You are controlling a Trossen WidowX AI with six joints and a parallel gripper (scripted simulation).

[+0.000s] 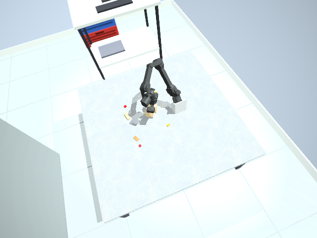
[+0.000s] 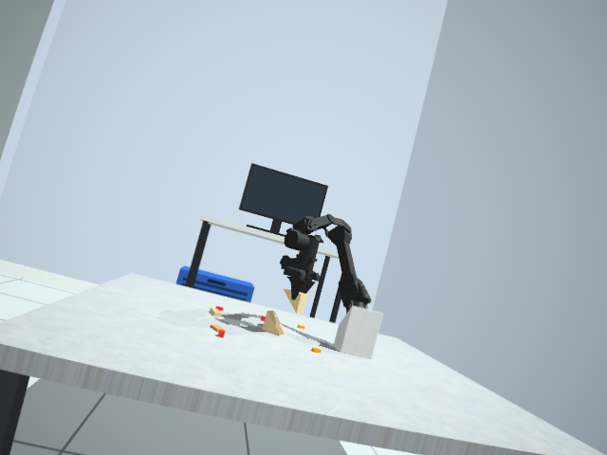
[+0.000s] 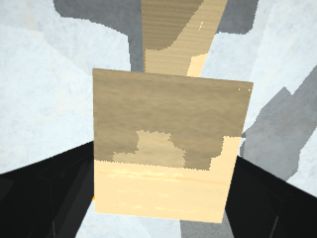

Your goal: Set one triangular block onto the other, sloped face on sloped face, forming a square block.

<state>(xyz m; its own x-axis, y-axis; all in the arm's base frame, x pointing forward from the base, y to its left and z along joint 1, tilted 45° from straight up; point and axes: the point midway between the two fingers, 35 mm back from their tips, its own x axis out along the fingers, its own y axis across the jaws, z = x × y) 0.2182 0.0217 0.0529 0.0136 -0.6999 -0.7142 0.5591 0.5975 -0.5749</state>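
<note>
Your gripper (image 2: 295,297) (image 3: 162,151) is clamped on one wooden wedge (image 2: 299,302) (image 3: 165,144), point down, above the table (image 1: 179,153) (image 2: 195,362); the other wedge (image 2: 272,323) (image 3: 170,45) stands on it.

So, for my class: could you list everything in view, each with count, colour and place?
held wedge: 1, tan, in the claw, above the table
lower wedge: 1, tan, on the table
oblong blocks: 2, one tan, one orange, on the table
cubes: 3, red, on the table
small bricks: 2, yellow-orange, on the table
table: 1, pale grey, mid-room
desk: 1, white, black legs, behind
monitor: 1, dark, on the desk
bar: 1, dark, on the desk
boxes: 2, blue above red, under the desk
slab: 1, grey, lower shelf
pedestal: 1, light grey, under the arm
arm: 1, black
claw: 1, black, shut on the held wedge
</note>
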